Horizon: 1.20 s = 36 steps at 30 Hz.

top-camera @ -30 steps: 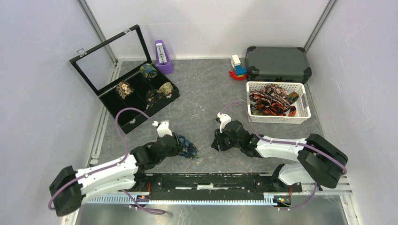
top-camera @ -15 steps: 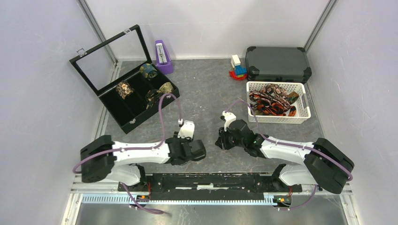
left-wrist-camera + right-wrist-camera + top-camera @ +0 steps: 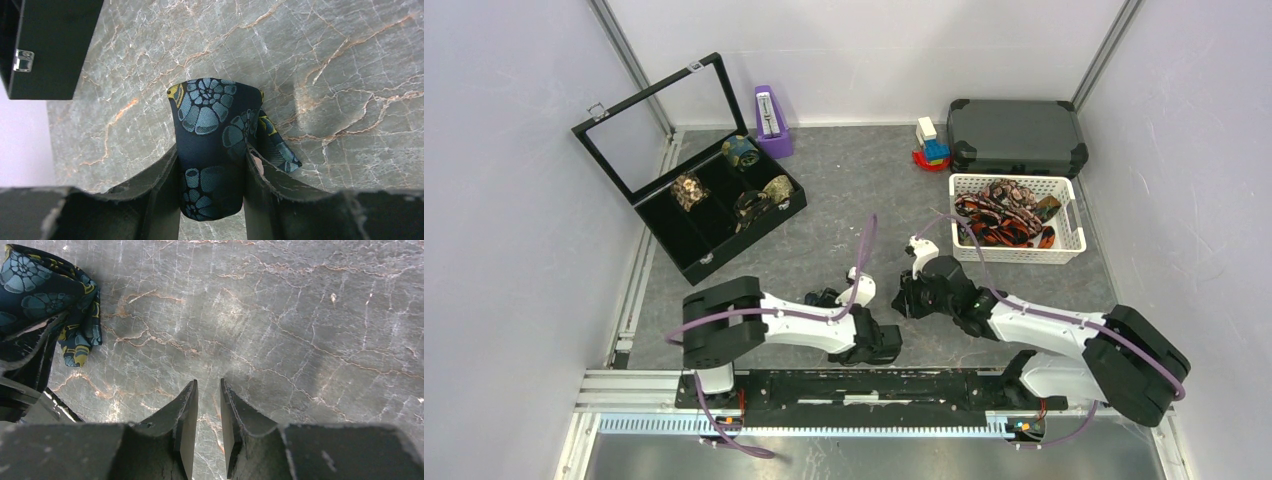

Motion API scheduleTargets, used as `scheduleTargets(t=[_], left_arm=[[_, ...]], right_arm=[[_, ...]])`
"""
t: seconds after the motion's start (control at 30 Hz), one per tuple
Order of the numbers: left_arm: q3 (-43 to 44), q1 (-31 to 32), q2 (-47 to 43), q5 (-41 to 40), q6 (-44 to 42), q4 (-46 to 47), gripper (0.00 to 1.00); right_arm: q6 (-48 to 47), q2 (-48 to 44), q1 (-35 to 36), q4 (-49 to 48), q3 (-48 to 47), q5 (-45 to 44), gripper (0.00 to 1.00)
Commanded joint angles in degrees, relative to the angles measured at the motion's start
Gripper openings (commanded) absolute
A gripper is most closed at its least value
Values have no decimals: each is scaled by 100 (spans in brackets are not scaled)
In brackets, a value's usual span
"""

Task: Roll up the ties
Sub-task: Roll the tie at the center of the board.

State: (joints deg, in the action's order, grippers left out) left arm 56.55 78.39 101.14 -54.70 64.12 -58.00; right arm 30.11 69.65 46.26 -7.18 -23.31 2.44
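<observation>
A dark navy tie (image 3: pixel 215 115) with blue and gold flowers is rolled into a coil, with a short loose end hanging at its right. My left gripper (image 3: pixel 212 156) is shut on this coil and holds it just above the grey marble floor. In the top view the left gripper (image 3: pixel 829 298) is folded back over the tie, which is mostly hidden there. The tie also shows at the upper left of the right wrist view (image 3: pixel 40 285). My right gripper (image 3: pixel 209 386) is empty, with a narrow gap between its jaws. It hovers over bare floor just right of the tie (image 3: pixel 902 300).
A black display case (image 3: pixel 686 255) with its lid open stands at the back left and holds several rolled ties (image 3: pixel 742 152). A white basket (image 3: pixel 1014 252) of loose red-orange and brown ties is at the right. Behind it stand a dark suitcase (image 3: pixel 1016 135) and toy blocks (image 3: pixel 931 145); a purple metronome (image 3: pixel 772 120) stands beside the display case.
The left arm has swung right and folded back, turning the navy tie nearly on the spot. The right gripper has drifted slightly right and stays empty.
</observation>
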Motion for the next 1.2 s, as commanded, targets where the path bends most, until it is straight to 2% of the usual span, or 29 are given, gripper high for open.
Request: scheduleTargets(t=[0.0, 0.1, 0.33, 0.47, 1.17], left_arm=[[206, 120, 493, 172, 498, -223, 11], [358, 178, 719, 229, 428, -245, 18], [580, 289, 1016, 359, 295, -254, 55], [626, 327, 1012, 368, 256, -265, 69], [1042, 405, 760, 108, 211, -770, 88]], right_arm=[[-66, -235, -90, 52, 81, -112, 30], [-82, -325, -133, 93, 96, -119, 30], [-80, -463, -197, 136, 141, -111, 30], [-84, -526, -205, 163, 138, -112, 30], [-221, -266, -227, 217, -352, -42, 30]])
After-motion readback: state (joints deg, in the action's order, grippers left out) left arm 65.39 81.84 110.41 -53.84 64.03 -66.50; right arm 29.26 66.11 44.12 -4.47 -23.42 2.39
